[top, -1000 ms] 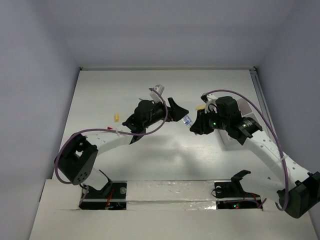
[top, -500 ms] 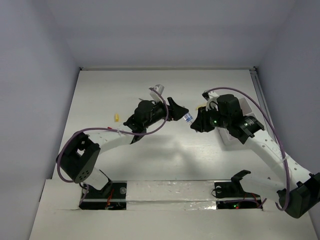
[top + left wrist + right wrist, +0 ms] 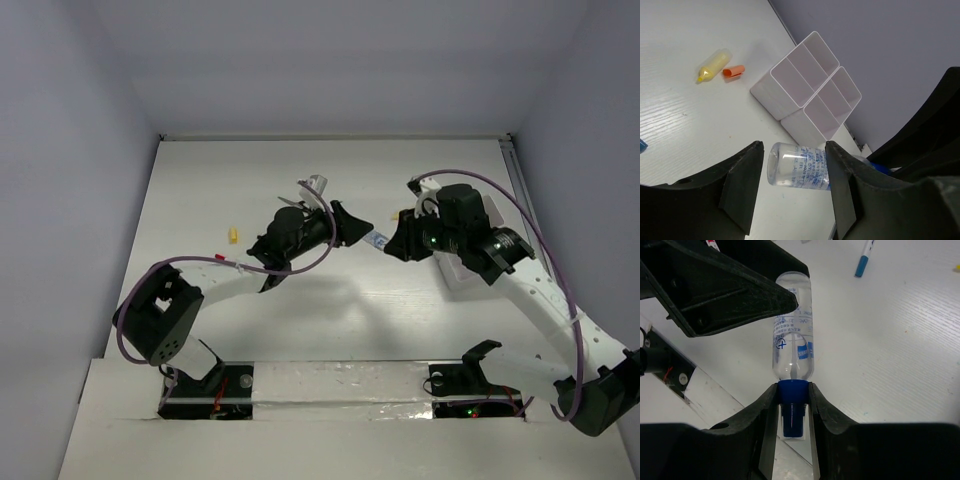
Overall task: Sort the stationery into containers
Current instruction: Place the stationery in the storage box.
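Note:
A clear bottle (image 3: 792, 340) with blue print and a blue cap hangs above the table between the two arms. My right gripper (image 3: 793, 390) is shut on its blue cap. My left gripper (image 3: 794, 150) is open, one jaw on each side of the bottle (image 3: 797, 166) at its base end. A gap shows at the left jaw and the right jaw is close against the bottle. From above, the bottle (image 3: 377, 240) bridges the left gripper (image 3: 362, 228) and right gripper (image 3: 392, 243). The containers (image 3: 772, 95), white boxes joined side by side, stand beyond on the table.
A yellow tube (image 3: 712, 65) and an orange piece (image 3: 733, 72) lie left of the containers. A blue-and-white pen (image 3: 863, 257) lies on the table beyond the bottle. A small yellow piece (image 3: 232, 235) sits at the left. From above, the right arm covers most of the containers (image 3: 455, 277).
My left gripper has narrowed around the bottle's base end. Both arms have drifted slightly, and the right gripper still holds the cap.

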